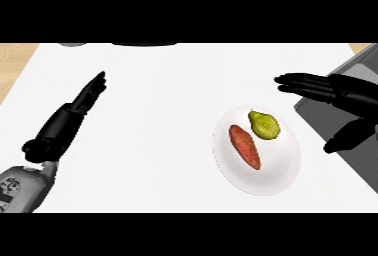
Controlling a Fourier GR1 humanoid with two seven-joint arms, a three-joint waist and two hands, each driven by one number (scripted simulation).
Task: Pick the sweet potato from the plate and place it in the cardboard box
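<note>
At far left above the white tabletop (162, 100), the left hand (70, 117) hovers with straight fingers, grasping nothing. One white plate (277, 172) carries one orange sweet potato (245, 146) beside one green pear (264, 125). Rightmost, the right hand (347, 95) hovers released above one grey box (347, 145).

No legible text, label, brand, number or sign observed on any surface in the head view.
</note>
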